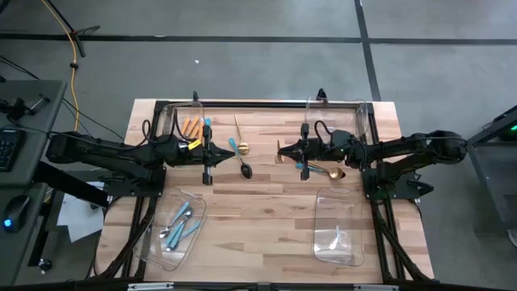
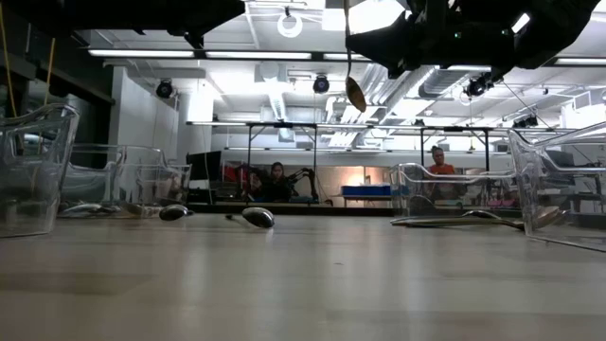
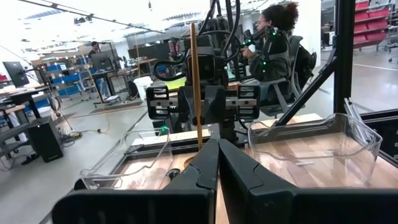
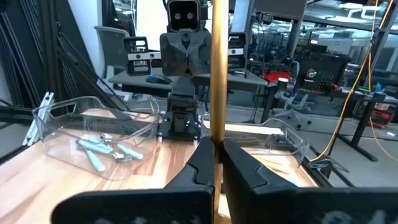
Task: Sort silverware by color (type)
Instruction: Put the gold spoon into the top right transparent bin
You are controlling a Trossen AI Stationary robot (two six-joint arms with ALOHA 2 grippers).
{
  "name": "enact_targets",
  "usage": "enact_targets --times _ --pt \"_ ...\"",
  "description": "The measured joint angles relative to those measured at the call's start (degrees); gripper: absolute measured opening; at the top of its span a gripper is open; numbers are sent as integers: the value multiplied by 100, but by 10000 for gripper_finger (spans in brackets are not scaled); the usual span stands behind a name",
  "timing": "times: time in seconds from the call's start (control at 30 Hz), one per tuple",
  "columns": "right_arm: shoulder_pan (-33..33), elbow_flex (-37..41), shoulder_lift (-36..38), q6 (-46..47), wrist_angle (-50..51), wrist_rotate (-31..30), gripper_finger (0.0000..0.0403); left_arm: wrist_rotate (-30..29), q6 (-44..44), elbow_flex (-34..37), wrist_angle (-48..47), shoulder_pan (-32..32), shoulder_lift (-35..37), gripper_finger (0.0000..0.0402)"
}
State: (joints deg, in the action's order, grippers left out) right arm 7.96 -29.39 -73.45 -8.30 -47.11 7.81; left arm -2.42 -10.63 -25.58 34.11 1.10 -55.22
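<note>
The left gripper (image 3: 218,163) fills the bottom centre of the frame, its two dark fingers (image 3: 200,171) pressed together. Just behind their tips a thin gold utensil handle (image 3: 196,87) stands upright, reaching to the upper centre; whether the fingers touch it I cannot tell. Behind it, in the centre, the other arm's gripper (image 3: 205,102) faces the camera. A clear plastic bin (image 3: 348,134) stands at the right on the wooden table (image 3: 292,165), another clear bin (image 3: 127,158) at the lower left. A seated person (image 3: 277,43) shows at the upper right.
</note>
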Motion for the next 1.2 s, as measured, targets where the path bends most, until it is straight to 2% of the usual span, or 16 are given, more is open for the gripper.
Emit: enact_targets --times 0.73,0.87,1.0,1.1,1.2 --pt "0 0 0 31 9 -29 0 4 2 0 -84 0 0 3" --pt "-2 0 0 17 162 -730 0 4 4 0 -119 0 0 3" --pt "60 -74 0 -251 712 -2006 0 7 7 0 -191 0 0 3" --pt "222 -406 2 -405 1686 -3124 0 7 7 0 -250 0 0 3" --pt "447 -876 2 -251 3009 -3521 0 7 7 0 -302 0 0 3"
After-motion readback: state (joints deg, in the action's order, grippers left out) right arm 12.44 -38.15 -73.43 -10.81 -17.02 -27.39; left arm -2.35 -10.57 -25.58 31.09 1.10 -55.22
